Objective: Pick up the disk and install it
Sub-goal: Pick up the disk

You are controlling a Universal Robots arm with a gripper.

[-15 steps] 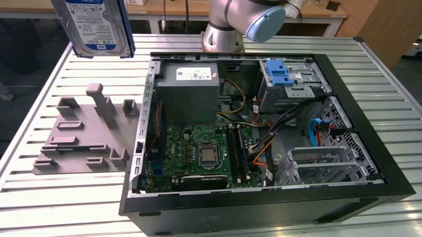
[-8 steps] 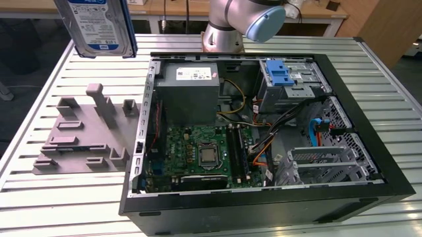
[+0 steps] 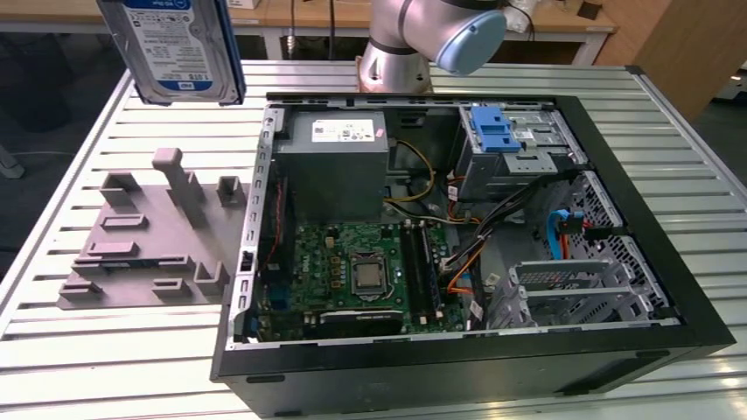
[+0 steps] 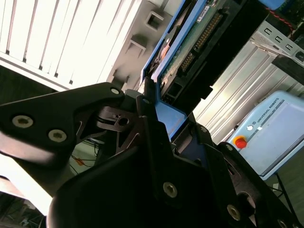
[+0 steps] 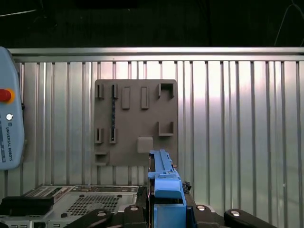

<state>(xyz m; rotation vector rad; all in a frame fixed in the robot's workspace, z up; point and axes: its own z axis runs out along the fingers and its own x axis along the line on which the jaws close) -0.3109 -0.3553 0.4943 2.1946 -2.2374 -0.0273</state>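
One disk [image 3: 175, 48] aloft, top cut off, fingers [image 4: 149, 128] clamping its edge

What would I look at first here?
The big open case sits on the table, its green board showing. The tool grips the disk, held up in the air at the exterior view's left. A grey rack lies beside the case.
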